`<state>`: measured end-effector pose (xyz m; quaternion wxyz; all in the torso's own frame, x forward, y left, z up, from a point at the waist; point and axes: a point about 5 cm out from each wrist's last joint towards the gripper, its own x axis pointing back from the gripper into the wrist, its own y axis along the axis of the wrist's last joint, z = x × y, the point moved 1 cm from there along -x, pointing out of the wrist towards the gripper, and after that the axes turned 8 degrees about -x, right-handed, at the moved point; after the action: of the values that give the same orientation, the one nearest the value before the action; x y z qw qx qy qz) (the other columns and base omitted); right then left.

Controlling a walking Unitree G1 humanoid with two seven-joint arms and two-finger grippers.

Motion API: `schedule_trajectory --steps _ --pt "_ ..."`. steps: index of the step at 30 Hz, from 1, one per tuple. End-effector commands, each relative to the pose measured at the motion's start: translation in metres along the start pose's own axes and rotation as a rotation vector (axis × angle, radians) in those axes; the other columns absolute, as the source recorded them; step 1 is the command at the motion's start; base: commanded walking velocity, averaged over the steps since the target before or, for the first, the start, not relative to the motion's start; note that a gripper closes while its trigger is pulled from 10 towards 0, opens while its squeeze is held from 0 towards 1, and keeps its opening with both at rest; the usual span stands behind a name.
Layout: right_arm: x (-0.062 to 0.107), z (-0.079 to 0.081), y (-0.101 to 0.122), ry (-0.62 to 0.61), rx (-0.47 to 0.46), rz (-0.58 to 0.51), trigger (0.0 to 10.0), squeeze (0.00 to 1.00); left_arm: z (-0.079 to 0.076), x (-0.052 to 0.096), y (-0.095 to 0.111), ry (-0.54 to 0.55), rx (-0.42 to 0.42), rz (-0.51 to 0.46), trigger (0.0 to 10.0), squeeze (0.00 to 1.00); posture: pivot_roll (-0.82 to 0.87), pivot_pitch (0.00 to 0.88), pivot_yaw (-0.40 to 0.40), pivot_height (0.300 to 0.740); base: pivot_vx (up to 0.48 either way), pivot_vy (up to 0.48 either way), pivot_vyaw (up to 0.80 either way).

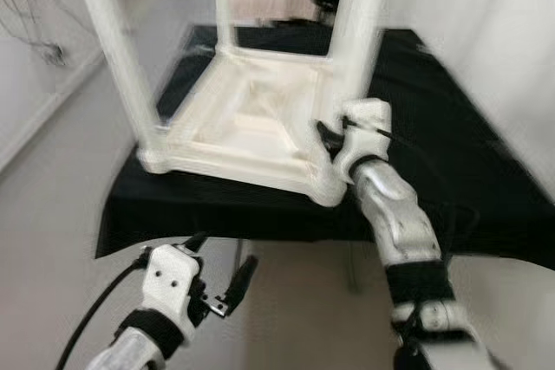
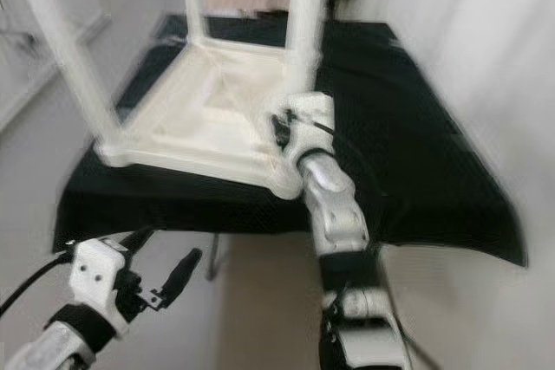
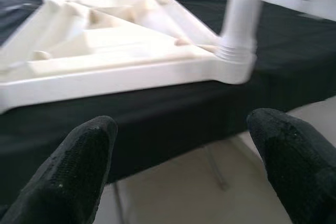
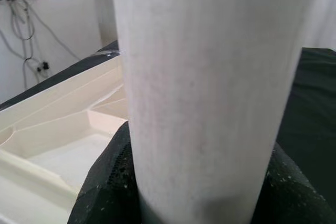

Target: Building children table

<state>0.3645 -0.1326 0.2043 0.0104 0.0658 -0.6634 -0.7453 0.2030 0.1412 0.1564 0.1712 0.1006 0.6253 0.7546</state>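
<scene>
While clamped, leg (image 4: 210, 77) btwn R fingers (image 4: 105, 192).

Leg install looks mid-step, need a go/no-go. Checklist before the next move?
1. Right gripper on the near-right leg: ok, fingers either side of it at its base.
2. Left gripper: ok, open, in front of the table edge, holding nothing.
3. Children's table placement: ok, upside down on the black cloth, legs up.
4. Near-right corner inside the cloth edge: ok.
5. Leg fully seated in its socket: cannot tell.
6. Image sharpness: not ok, blurred.
</scene>
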Motion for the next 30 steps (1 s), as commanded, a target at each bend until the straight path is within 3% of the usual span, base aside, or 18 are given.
schedule_trajectory --steps 1,5,8,11,12,13,14,16,17,19,20,21,23,24,28,30 --pt "0.005 -0.017 -0.032 -0.093 -0.011 0.135 0.0 0.0 0.004 0.0 -0.006 0.005 0.01 0.028 10.0 0.0 -0.04 0.095 -0.015 0.74 0.0 0.0 0.0" --pt "-0.003 -0.012 -0.024 -0.089 -0.02 0.1 0.0 0.0 0.007 0.0 -0.01 0.017 -0.002 0.042 10.0 0.0 -0.04 0.088 -0.01 0.74 0.0 0.0 0.0" --pt "-0.005 0.002 -0.017 -0.052 -0.019 0.089 0.0 0.0 0.008 0.003 -0.017 0.042 0.003 0.066 10.0 0.0 -0.03 0.086 -0.001 0.74 0.0 0.0 0.0" --pt "-0.005 0.002 -0.017 -0.052 -0.019 0.089 0.0 0.0 0.008 0.003 -0.017 0.042 0.003 0.066 10.0 0.0 -0.03 0.086 -0.001 0.74 0.0 0.0 0.0" --pt "-0.003 0.011 -0.018 -0.024 -0.011 0.091 10.0 0.0 0.009 0.005 -0.023 0.054 0.003 0.087 10.0 0.0 -0.03 0.085 -0.003 0.74 0.0 0.0 0.0" --pt "0.002 0.018 -0.023 0.04 -0.027 0.106 10.0 0.32 0.011 0.013 -0.029 0.074 0.008 0.12 10.0 0.0 -0.02 0.074 -0.018 0.74 0.0 0.0 0.0" --pt "0.008 0.024 -0.028 0.12 -0.052 0.118 10.0 1.0 0.014 0.021 -0.032 0.107 0.01 0.15 10.0 0.0 0.0 0.08 -0.037 0.74 0.0 0.0 0.0" --pt "0.008 0.024 -0.028 0.12 -0.052 0.118 10.0 1.0 0.014 0.021 -0.032 0.107 0.01 0.15 10.0 0.0 0.0 0.08 -0.037 0.74 0.0 0.0 0.0" --pt "0.012 0.032 -0.032 0.229 -0.096 0.126 10.0 1.0 0.019 0.027 -0.034 0.143 0.003 0.169 10.0 0.0 0.01 0.073 -0.048 0.74 0.0 0.0 0.0" --pt "0.013 0.036 -0.033 0.299 -0.126 0.127 10.0 1.0 0.024 0.03 -0.033 0.175 -0.001 0.174 10.0 0.0 0.02 0.077 -0.059 0.74 0.0 0.0 0.0" --pt "0.011 0.039 -0.034 0.342 -0.146 0.129 10.0 0.75 0.029 0.031 -0.032 0.204 0.003 0.17 10.0 0.0 0.02 0.078 -0.06 0.74 0.0 0.0 0.0" --pt "0.005 0.043 -0.032 0.437 -0.152 0.128 10.0 0.75 0.032 0.027 -0.03 0.222 0.001 0.148 10.0 0.0 0.06 0.013 -0.044 0.74 0.0 0.0 0.0" --pt "0.0 0.045 -0.03 0.496 -0.152 0.127 10.0 0.75 0.034 0.023 -0.028 0.232 0.0 0.131 10.0 0.0 0.06 0.005 -0.043 0.74 0.0 0.0 0.0" --pt "-0.006 0.044 -0.031 0.561 -0.114 0.133 10.0 0.0 0.034 0.018 -0.03 0.233 -0.007 0.116 10.0 0.0 0.07 0.0 -0.051 0.74 0.0 0.0 0.0" --pt "-0.027 0.04 -0.019 0.619 -0.019 0.124 10.0 0.0 0.032 0.002 -0.031 0.194 -0.032 0.077 10.0 0.0 0.08 0.0 -0.071 0.74 0.0 0.0 0.0" --pt "-0.027 0.04 -0.019 0.619 -0.019 0.124 10.0 0.0 0.032 0.002 -0.031 0.194 -0.032 0.077 10.0 0.0 0.08 0.0 -0.071 0.74 0.0 0.0 0.0"
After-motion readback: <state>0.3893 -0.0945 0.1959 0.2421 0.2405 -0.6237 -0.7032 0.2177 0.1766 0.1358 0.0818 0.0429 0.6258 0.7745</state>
